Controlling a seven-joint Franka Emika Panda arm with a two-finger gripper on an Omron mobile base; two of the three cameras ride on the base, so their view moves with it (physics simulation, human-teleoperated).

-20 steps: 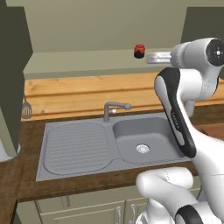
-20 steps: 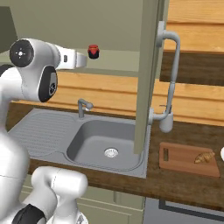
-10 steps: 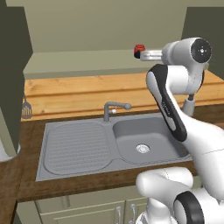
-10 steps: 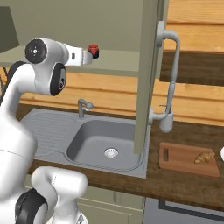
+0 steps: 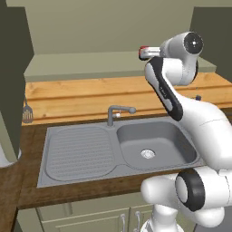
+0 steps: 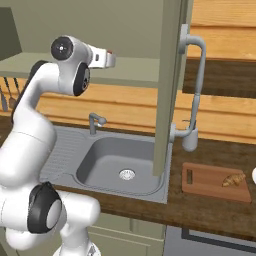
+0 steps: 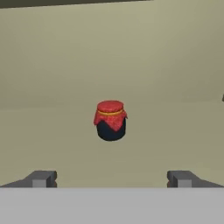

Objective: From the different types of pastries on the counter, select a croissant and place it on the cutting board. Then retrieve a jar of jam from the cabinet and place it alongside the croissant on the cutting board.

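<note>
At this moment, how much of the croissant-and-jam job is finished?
The croissant already lies on the cutting board, so that step looks done. In hand: the open gripper points at the jam jar in the cabinet, jaws apart, not touching it. Left: grasp the jar and set it beside the croissant.

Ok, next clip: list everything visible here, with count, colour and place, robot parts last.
jam jar: one, dark with red cloth lid, on the open cabinet's shelf, ahead of the gripper
croissant: one, golden brown, on the cutting board
cutting board: one, reddish brown wood, on the counter right of the sink
sink: one, grey, with drainboard, set in the counter
faucet: one, grey, behind the sink
cabinet doors: two, olive, swung open
gripper: one, dark fingertips, open, apart from the jar
</note>
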